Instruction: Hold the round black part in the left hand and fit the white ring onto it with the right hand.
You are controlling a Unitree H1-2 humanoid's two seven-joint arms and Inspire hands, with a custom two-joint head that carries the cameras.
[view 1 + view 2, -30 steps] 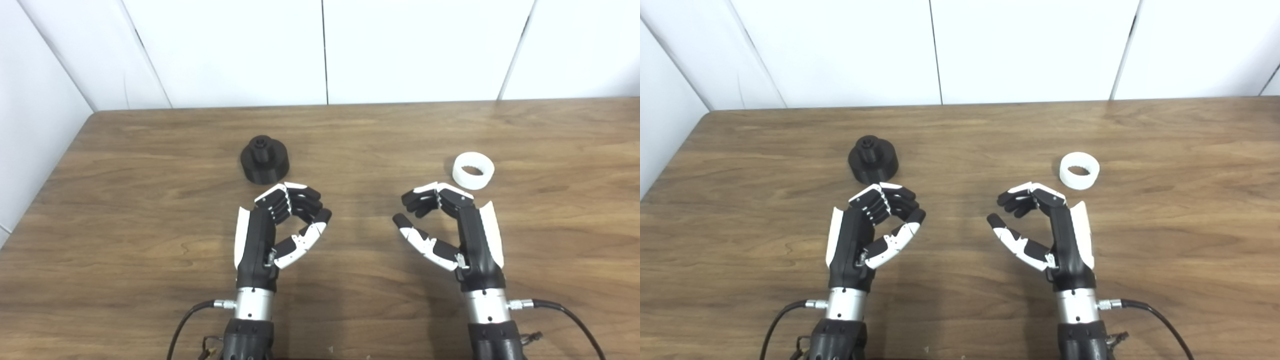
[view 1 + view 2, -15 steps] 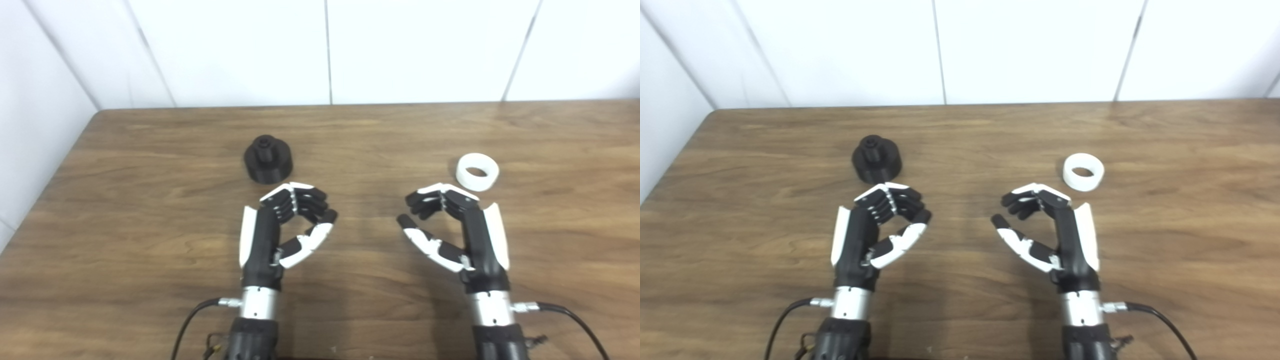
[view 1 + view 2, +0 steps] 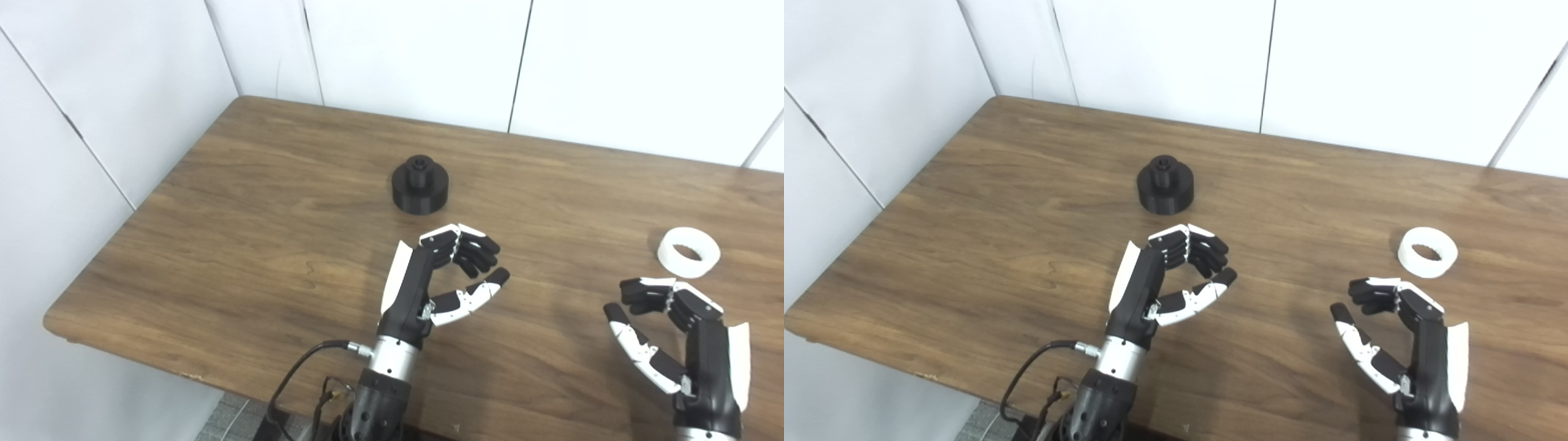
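Left hand (image 3: 438,278) and right hand (image 3: 677,334) hover empty, fingers curled apart, beyond them the round black part (image 3: 420,185) and white ring (image 3: 688,251), neither bearing legible writing.

The bench (image 3: 257,202) is a brown wood-grain top set into a corner of white panelled walls, its left edge and rounded near-left corner in view. Two things lie directly on it, well apart. The black part (image 3: 420,193) stands upright toward the middle, a wide round base with a narrower hub on top. The ring (image 3: 688,252), white, lies flat near the right side with its opening facing up. Each casts a faint shadow on the wood.
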